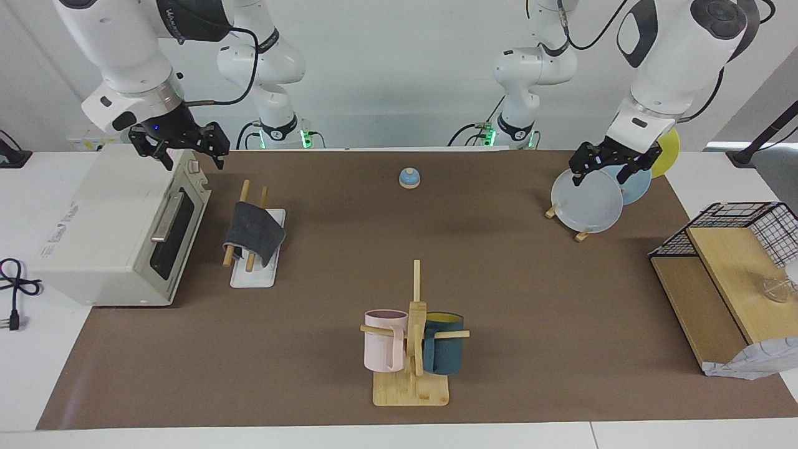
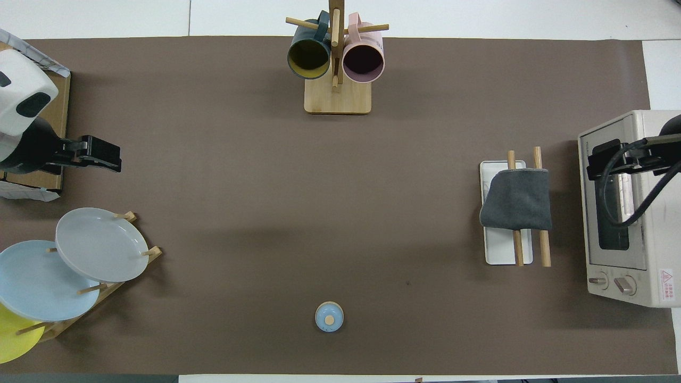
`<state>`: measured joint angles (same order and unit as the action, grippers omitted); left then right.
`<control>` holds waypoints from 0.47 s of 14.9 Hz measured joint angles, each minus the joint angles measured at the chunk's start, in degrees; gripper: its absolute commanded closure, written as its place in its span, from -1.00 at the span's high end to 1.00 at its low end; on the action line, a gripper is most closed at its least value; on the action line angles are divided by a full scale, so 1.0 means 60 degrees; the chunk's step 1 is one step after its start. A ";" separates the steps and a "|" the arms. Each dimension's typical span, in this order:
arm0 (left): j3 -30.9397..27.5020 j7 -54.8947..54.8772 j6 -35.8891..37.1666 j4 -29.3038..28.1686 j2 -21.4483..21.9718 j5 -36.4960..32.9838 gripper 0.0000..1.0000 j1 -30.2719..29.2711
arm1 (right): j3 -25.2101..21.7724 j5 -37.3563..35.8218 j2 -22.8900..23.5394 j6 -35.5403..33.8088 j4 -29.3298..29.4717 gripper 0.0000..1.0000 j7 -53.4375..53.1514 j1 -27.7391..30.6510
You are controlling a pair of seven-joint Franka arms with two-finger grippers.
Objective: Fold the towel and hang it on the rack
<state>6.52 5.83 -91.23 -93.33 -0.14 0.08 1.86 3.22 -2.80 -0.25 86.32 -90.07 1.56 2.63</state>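
Towel is folded, dark grey face out, draped over both rods of the rack, at the right arm's end of the worktop just beside the toaster oven. Rods' long axis runs toward/away from the robots; towel covers their middle, rod ends stick out both ways. The fold's longer hang drops on the side away from the oven, onto the white base. Purple face not visible.

Right gripper released, jaws apart, holding nothing, up over the oven's top corner; in the overhead view it's cut off at the frame edge. Left gripper also released and empty, waiting up beside the plate holder, partly covering the plates in the facing view.
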 measured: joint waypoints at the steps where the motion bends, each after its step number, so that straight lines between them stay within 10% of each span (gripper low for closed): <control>1: 0.0000 0.0000 0.0000 0.0000 0.0000 0.0000 1.00 0.0000 | -0.0013 0.0000 0.0000 0.0079 0.0000 1.00 0.0000 0.0007; 7: 0.0000 0.0000 0.0000 0.0000 0.0000 0.0000 1.00 0.0000 | -0.0038 0.0000 0.0000 0.0094 0.0000 1.00 0.0000 0.0000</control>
<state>6.52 5.83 -91.23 -93.33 -0.14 0.08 1.86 2.99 -2.80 -0.25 86.88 -90.07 1.56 2.63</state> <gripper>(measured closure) 0.000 0.000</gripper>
